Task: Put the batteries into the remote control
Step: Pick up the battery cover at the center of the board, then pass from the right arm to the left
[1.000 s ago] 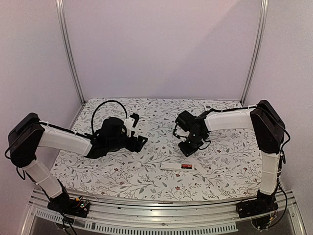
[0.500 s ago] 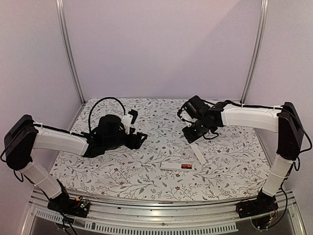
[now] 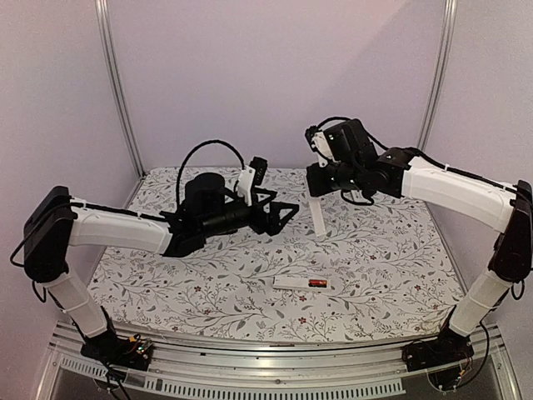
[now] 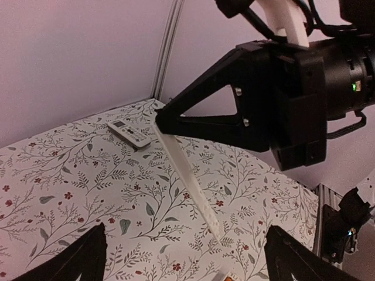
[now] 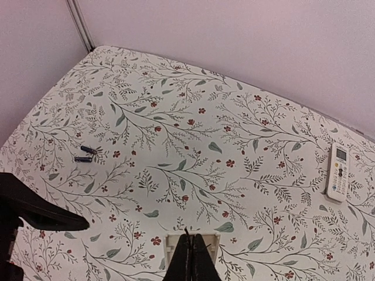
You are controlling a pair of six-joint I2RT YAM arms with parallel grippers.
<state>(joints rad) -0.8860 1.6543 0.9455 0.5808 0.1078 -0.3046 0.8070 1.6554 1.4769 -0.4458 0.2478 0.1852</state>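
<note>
A slim white remote control [image 3: 301, 283] lies at the front centre of the table, with a red-and-black battery [image 3: 317, 283] at its right end. My right gripper [image 3: 315, 188] is raised above the table's middle, shut on the top end of a long white strip [image 3: 318, 221] that hangs slanting down. In the right wrist view the shut gripper [image 5: 190, 246] pinches the strip's end [image 5: 176, 241]. Two small dark batteries [image 5: 85, 154] lie side by side on the cloth. My left gripper [image 3: 279, 212] is open just left of the strip. In its own view the left gripper [image 4: 186, 246] faces the strip [image 4: 190, 178], holding nothing.
A second white remote with buttons and a display [image 5: 338, 171] lies near the back right corner, also seen in the left wrist view [image 4: 130, 133]. The floral cloth [image 3: 208, 292] covers the table. Walls and metal posts [image 3: 117, 92] close in the back and sides.
My right arm has risen and swung toward the back, lifting the white strip off the table. My left arm has stretched right and upward toward it, and its jaws stand wider.
</note>
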